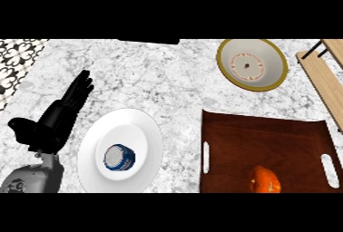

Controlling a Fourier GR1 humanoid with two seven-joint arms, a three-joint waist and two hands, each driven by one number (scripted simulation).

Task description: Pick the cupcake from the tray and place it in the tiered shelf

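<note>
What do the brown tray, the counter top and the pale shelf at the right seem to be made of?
The dark reddish-brown rectangular tray looks like polished wood: faint grain, soft sheen. The grey-white speckled counter top looks like marble or granite, by its mottling. The pale tiered shelf seems light wooden boards on a thin black frame, perhaps metal.

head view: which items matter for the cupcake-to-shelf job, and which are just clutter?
Job:
tray
orange item on it, presumably the cupcake
tiered shelf
left hand, open, resting at the left edge

Clutter:
white plate
blue-and-white round item on it
yellow-rimmed plate
</note>
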